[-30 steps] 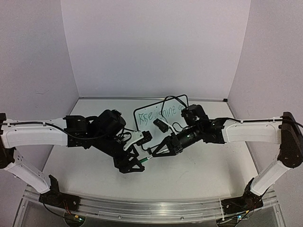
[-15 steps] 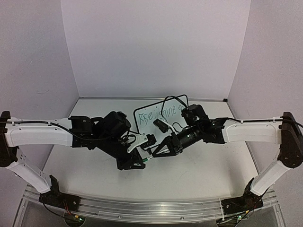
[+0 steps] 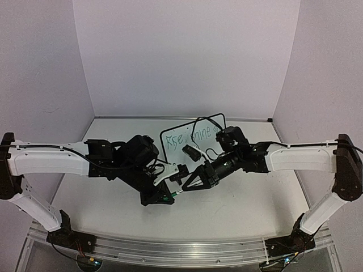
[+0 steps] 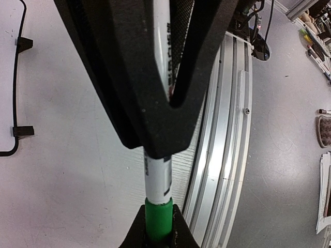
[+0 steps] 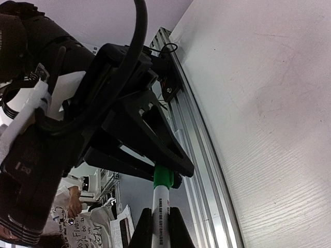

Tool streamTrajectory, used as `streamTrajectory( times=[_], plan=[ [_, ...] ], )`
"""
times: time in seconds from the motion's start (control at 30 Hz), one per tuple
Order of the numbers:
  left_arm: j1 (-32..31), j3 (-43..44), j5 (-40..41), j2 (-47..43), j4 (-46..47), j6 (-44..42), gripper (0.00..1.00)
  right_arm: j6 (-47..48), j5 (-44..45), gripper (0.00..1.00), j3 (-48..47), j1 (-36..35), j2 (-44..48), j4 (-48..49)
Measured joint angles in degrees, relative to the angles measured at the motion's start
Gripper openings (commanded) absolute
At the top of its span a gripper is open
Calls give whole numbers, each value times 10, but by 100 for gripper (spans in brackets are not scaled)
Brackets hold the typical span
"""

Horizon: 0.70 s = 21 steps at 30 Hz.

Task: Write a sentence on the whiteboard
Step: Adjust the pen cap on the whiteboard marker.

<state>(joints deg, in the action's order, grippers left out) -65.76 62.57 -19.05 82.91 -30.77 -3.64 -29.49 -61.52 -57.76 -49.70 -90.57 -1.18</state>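
- The left gripper [image 4: 158, 233] has its fingers pinched on the green cap [image 4: 158, 219] of a white marker [image 4: 158, 173].
- The right gripper [image 5: 155, 228] has its fingers pressed tight on the marker's white barrel, just behind the cap. The two sets of fingertips almost meet, tip to tip.
- The marker runs straight from one grip into the other, held above the table [image 3: 244, 198] rather than lying on it.
- The whiteboard [image 3: 170, 148] stands propped beyond both sets of fingers, toward the back wall and well apart from the marker.
- The sentence [image 3: 191, 136] runs in green across the board's upper part.
- The right wrist and a looping black cable [image 3: 207, 117] cross in front of the board's right side and hide the end of the line.
- An aluminium rail [image 3: 181, 249] runs along the near table edge, on the fingers' near side.
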Motion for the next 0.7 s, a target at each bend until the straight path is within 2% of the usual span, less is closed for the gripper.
streamTrajectory(
  times=[0.7],
  plan=[
    [0, 0, -33, -4, -46, 0, 0, 3, -34, 0, -25, -22, -44, 3]
  ],
)
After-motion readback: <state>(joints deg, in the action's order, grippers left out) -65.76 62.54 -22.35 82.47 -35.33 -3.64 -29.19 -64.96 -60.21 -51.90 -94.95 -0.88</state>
